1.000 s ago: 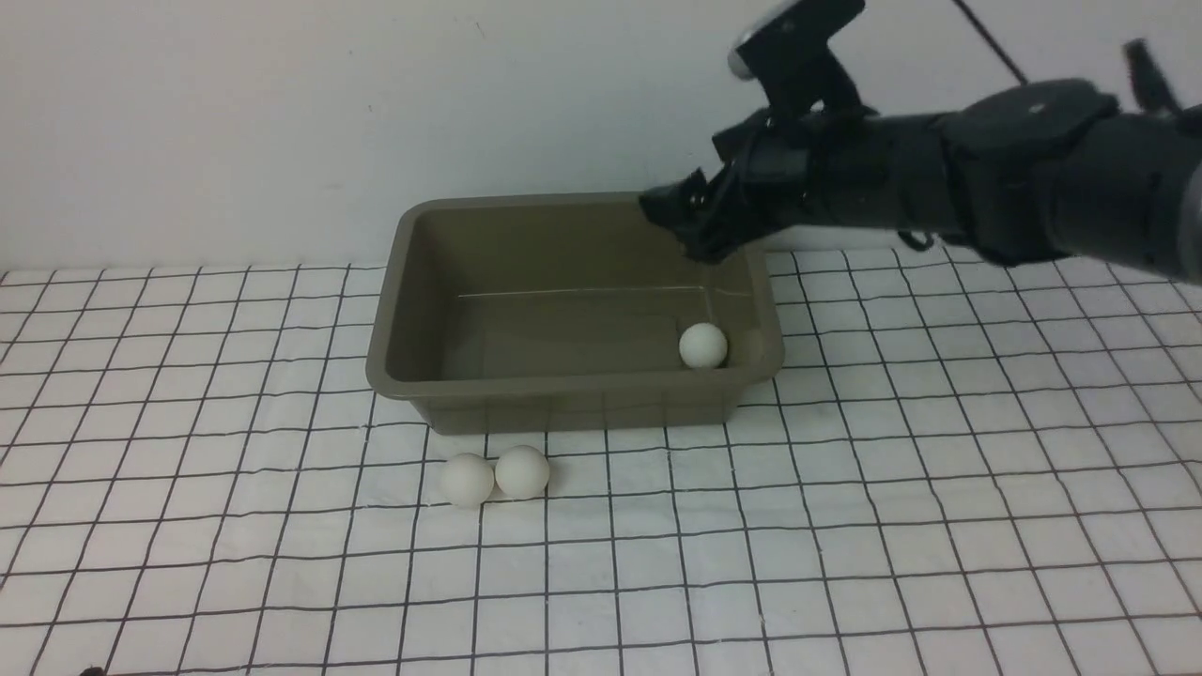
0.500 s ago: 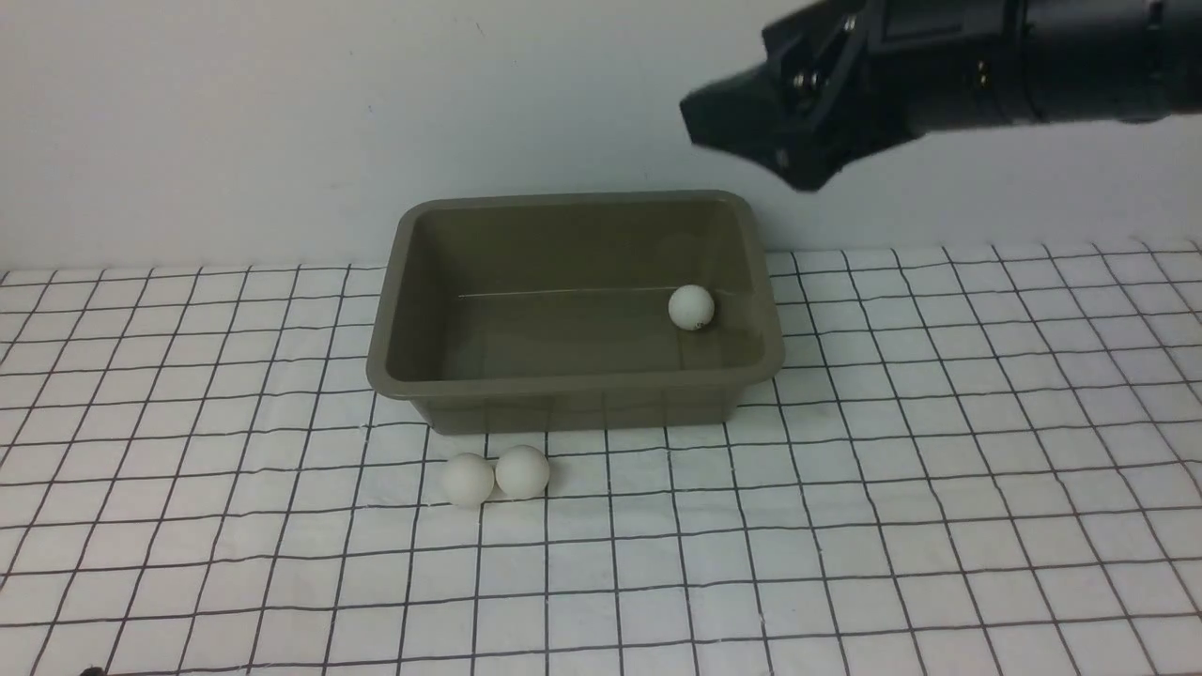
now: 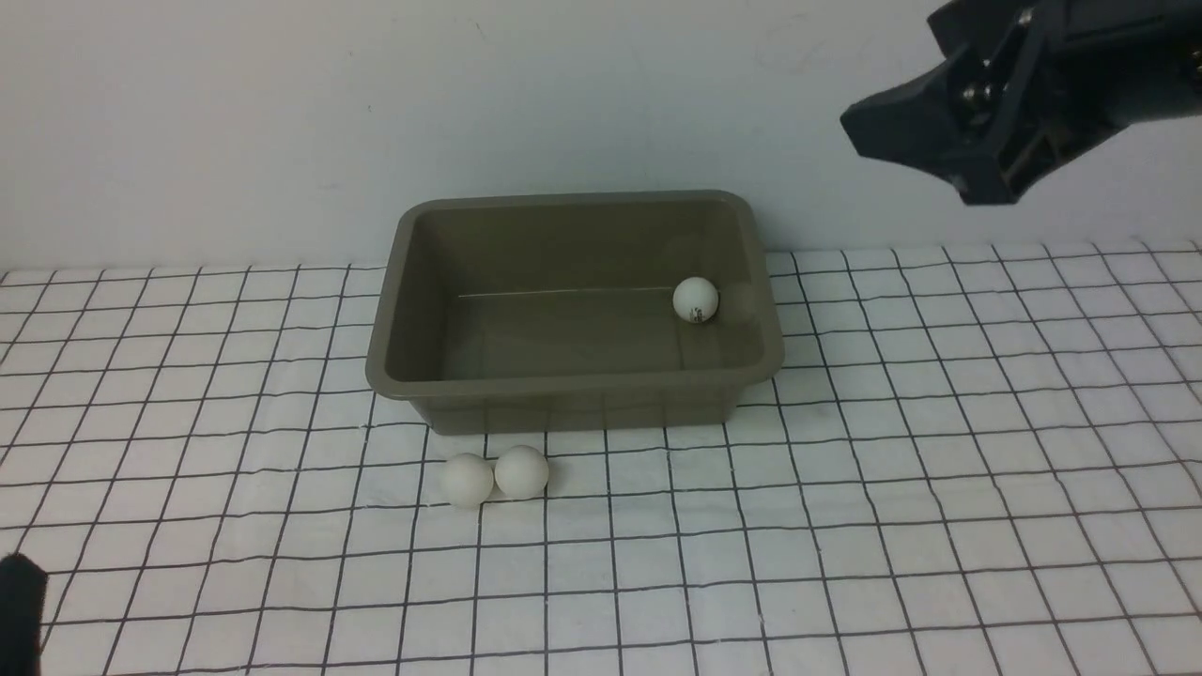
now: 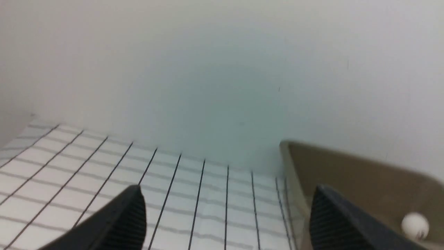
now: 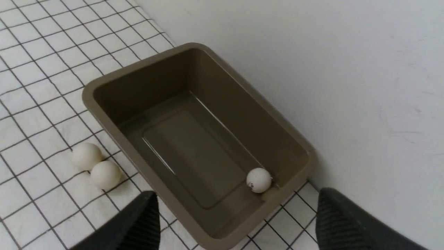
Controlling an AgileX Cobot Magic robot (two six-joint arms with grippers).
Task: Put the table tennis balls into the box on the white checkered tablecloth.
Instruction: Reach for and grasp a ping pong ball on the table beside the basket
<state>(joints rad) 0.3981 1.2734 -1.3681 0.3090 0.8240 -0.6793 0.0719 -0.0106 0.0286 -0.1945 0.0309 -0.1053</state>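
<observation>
Inside the box (image 3: 573, 380), at its 2 o'clock corner, one table tennis ball (image 3: 696, 299) is settling after rolling off the near wall. The right tool (image 3: 916, 150), released, is pulling away toward 2 o'clock. Two more balls (image 3: 468, 480) (image 3: 521, 471) are sitting touching on the white checkered tablecloth (image 3: 939, 469) at the box's 7 o'clock, unobstructed; the left tool (image 4: 229, 222), released, is entering low.

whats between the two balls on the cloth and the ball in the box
A strip of bare tablecloth, then the near wall of the box and part of its floor, clearest in the front view.
</observation>
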